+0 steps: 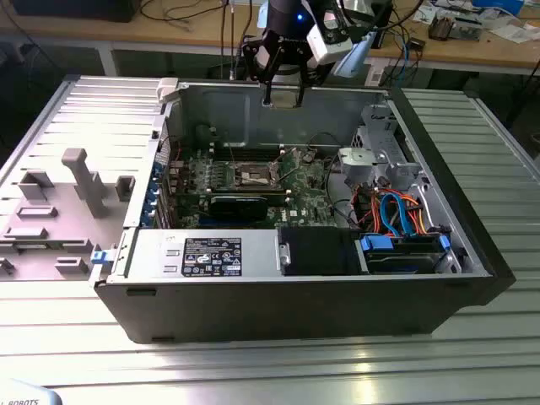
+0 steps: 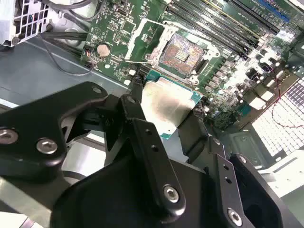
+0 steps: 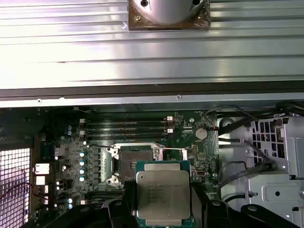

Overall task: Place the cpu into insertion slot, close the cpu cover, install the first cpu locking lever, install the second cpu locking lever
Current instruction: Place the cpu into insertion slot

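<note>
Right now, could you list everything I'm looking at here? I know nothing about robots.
ribbed silver metal table: one, silver, under everything
open grey metal computer case: one, grey and black, on the table
green motherboard: one, green, on the case floor
square dark socket with a silvery rim: one, dark, mid-board, empty
thin silvery metal cover frame: one, silver, swung open beside the socket
orange and blue cables: one bundle, at the exterior view's right inside the case
flat square silver-grey metal chip: one, silver-grey, held above the board, near the socket
black pincer: one, black, closed on the chip's edges
</note>
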You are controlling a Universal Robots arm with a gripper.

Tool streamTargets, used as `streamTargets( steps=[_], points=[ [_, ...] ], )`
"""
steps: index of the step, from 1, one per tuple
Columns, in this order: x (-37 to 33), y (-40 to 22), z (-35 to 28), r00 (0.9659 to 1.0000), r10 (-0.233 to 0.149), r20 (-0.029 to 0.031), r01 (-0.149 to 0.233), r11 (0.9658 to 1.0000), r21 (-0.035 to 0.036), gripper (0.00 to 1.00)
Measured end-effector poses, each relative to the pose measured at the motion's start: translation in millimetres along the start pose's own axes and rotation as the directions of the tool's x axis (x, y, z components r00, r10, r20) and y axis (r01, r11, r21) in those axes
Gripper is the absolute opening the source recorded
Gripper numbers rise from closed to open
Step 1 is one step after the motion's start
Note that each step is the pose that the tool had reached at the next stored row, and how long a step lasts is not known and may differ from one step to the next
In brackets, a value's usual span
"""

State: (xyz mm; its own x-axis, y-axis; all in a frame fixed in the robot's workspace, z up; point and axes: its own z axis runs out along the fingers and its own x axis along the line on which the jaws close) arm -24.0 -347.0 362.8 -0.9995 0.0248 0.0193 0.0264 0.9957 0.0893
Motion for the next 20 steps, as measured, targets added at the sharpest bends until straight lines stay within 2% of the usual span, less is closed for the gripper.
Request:
streamTargets(
  steps=[20],
  points=[
    [7.7,-0.2,0.3,1.0,0.0,0.0,0.0,1.0,-0.0007,0.54]
  ],
)
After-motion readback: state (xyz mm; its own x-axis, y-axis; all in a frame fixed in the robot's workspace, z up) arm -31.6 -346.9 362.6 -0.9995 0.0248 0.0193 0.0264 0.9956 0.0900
